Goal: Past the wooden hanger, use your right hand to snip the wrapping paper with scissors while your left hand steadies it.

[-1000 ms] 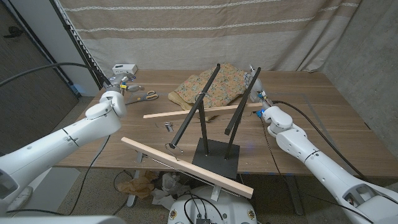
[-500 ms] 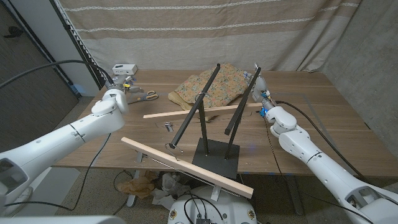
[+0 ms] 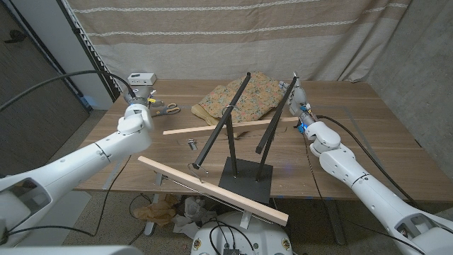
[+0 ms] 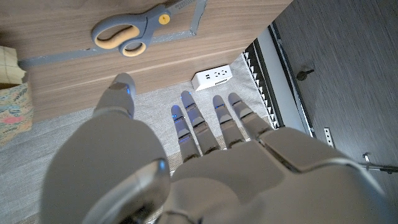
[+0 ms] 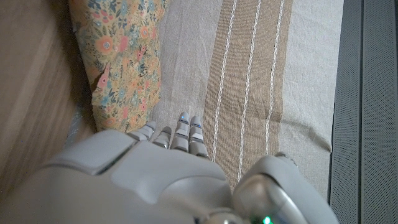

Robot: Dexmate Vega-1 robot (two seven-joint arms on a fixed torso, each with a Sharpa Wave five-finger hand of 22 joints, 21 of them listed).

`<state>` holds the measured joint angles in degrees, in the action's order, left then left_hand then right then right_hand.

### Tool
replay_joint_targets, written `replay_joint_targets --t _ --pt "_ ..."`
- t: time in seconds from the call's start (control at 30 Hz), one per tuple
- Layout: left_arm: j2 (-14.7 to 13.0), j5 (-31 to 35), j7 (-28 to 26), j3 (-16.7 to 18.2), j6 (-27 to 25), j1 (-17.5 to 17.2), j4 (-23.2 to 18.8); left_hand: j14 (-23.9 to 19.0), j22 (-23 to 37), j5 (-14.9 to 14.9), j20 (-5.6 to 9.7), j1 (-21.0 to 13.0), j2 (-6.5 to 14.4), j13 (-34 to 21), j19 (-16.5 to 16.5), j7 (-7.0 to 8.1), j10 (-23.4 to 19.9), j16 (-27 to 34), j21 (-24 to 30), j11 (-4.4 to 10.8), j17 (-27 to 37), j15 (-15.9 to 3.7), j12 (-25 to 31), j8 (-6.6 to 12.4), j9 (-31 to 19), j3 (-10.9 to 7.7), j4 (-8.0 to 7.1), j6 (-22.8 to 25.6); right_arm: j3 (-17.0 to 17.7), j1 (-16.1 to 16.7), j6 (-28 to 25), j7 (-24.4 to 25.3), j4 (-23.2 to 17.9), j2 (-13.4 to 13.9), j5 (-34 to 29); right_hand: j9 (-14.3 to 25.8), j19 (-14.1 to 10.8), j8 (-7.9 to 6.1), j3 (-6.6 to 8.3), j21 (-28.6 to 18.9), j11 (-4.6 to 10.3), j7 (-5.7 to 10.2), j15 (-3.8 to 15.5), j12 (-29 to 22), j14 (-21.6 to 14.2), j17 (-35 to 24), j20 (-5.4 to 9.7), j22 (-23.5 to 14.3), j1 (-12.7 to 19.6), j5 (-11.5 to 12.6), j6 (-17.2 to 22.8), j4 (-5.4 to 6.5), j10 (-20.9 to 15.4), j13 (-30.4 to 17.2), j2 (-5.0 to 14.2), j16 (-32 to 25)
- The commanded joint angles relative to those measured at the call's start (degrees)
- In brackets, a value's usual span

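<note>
Head view, desk contents. Wrapping paper: floral-printed, lying in a folded heap at the far edge of the desk, near its middle. Scissors: grey handles with yellow inner rims, flat on the desk near the far left corner, well apart from the paper. Wooden hanger: a long light bar along the near edge and a second wooden bar across the middle, with a black stand and its slanting black rods between them.

Left hand: raised by the far left corner, just beside the scissors; left wrist view shows its fingers spread and straight, holding nothing, the scissors lying beyond the fingertips and not touched.

Right hand: at the far edge, just right of the wrapping paper. Right wrist view shows fingers extended with nothing in them, the paper close beside but apart.
</note>
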<state>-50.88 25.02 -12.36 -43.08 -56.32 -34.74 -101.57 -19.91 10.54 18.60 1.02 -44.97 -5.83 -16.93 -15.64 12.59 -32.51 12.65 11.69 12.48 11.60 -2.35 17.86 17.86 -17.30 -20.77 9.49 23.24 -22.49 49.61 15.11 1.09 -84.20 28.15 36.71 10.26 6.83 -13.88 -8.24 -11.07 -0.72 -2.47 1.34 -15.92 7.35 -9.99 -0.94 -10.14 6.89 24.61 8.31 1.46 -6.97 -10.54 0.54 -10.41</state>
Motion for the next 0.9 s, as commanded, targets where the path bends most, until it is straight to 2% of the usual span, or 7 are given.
replay_joint_targets --t 0.03,0.3,0.4,0.47,0.53,0.8,0.9 --pt "4.32 3.83 -2.74 -2.72 -3.11 1.77 3.61 -0.36 0.21 -0.34 0.12 -1.05 0.19 -0.34 -0.51 0.02 -0.44 -0.1 0.41 0.02 0.23 -9.94 -0.13 0.57 -0.37 -0.69 0.05 0.02 0.51 0.1 0.84 -0.5 0.04 -0.41 0.97 0.13 -0.04 -0.34 -0.58 -0.55 -0.03 0.1 -0.16 -0.43 0.12 -0.14 -0.16 -0.13 0.47 0.33 0.65 0.12 -0.62 -0.13 0.19 -0.43" --pt "4.95 4.35 -3.45 -3.36 -2.38 2.22 4.77 0.5 0.22 -2.22 0.05 -2.78 0.11 -1.03 -0.25 0.13 -0.97 -0.66 0.3 0.01 0.32 -9.8 -0.48 3.64 -1.87 -1.56 -0.33 4.79 0.63 0.2 0.0 0.13 -1.13 0.09 0.88 0.14 -0.04 -0.29 -0.65 -0.51 0.0 0.15 -0.23 -0.49 0.07 -0.13 -0.32 -0.14 0.49 0.34 1.0 0.1 -0.95 -0.14 0.24 -0.37" --pt "5.52 4.56 -3.02 -3.91 -2.74 2.93 5.64 0.44 0.22 -2.55 0.06 -2.95 0.2 -1.27 -0.23 -0.02 -1.87 -0.59 0.3 0.07 0.39 -9.81 -0.21 4.18 -2.08 -1.74 -0.45 5.7 0.66 0.03 -0.02 -0.04 -1.09 -0.12 1.22 0.14 -0.03 -0.24 -0.67 -0.5 0.04 0.14 -0.31 -0.47 0.06 -0.13 -0.4 -0.14 0.49 0.34 1.05 0.1 -0.97 -0.14 0.26 -0.35" --pt "5.46 5.31 -1.89 -5.2 -2.91 4.0 6.37 -0.05 0.19 -3.74 0.01 -3.61 -0.11 -2.34 -0.15 0.06 -5.08 -0.31 0.24 0.07 0.65 -9.79 0.74 5.51 -2.61 -2.26 -0.58 7.79 0.66 -0.1 -0.11 -0.09 -1.09 -0.19 1.34 0.14 -0.03 -0.21 -0.69 -0.49 0.06 0.15 -0.31 -0.44 0.06 -0.13 -0.42 -0.14 0.49 0.35 1.09 0.1 -0.96 -0.14 0.27 -0.33" --pt "5.12 7.24 2.11 -8.59 -4.45 6.71 7.42 -0.11 0.19 -3.82 0.09 -3.64 -0.1 -2.43 -0.14 0.04 -5.31 -0.28 0.24 0.07 0.67 -9.79 0.81 5.56 -2.65 -2.31 -0.61 7.83 0.59 -0.25 -0.66 0.16 -1.31 -0.04 1.24 0.14 -0.02 -0.16 -0.71 -0.48 0.08 0.15 -0.27 -0.43 0.02 -0.13 -0.44 -0.14 0.49 0.35 1.09 0.09 -0.97 -0.14 0.28 -0.33" --pt "5.53 9.03 1.96 -9.46 -3.29 7.86 9.58 0.06 0.19 -4.07 0.45 -3.71 -0.21 -2.74 0.22 -0.01 -6.08 -0.35 0.11 0.06 0.7 -9.77 1.05 5.69 -2.74 -2.42 -0.67 7.96 0.75 -0.11 -1.3 0.53 -1.68 -0.12 1.81 0.15 -0.05 -0.01 -0.76 -0.46 0.07 0.09 -0.26 -0.36 0.0 -0.14 -0.49 -0.15 0.52 0.36 1.12 0.07 -0.95 -0.15 0.34 -0.28" --pt "5.82 10.63 3.42 -10.99 -4.29 9.05 10.41 1.08 0.16 -4.3 0.41 -3.9 -0.47 -2.99 0.9 0.03 -6.45 -0.77 -0.14 0.04 0.67 -9.72 1.1 5.82 -2.82 -2.49 -0.61 8.13 0.73 -0.18 -1.08 0.26 -1.46 -0.35 2.05 0.15 -0.06 0.07 -0.78 -0.45 0.12 0.15 -0.32 -0.32 -0.01 -0.14 -0.52 -0.15 0.53 0.36 1.1 0.06 -0.94 -0.15 0.38 -0.26"
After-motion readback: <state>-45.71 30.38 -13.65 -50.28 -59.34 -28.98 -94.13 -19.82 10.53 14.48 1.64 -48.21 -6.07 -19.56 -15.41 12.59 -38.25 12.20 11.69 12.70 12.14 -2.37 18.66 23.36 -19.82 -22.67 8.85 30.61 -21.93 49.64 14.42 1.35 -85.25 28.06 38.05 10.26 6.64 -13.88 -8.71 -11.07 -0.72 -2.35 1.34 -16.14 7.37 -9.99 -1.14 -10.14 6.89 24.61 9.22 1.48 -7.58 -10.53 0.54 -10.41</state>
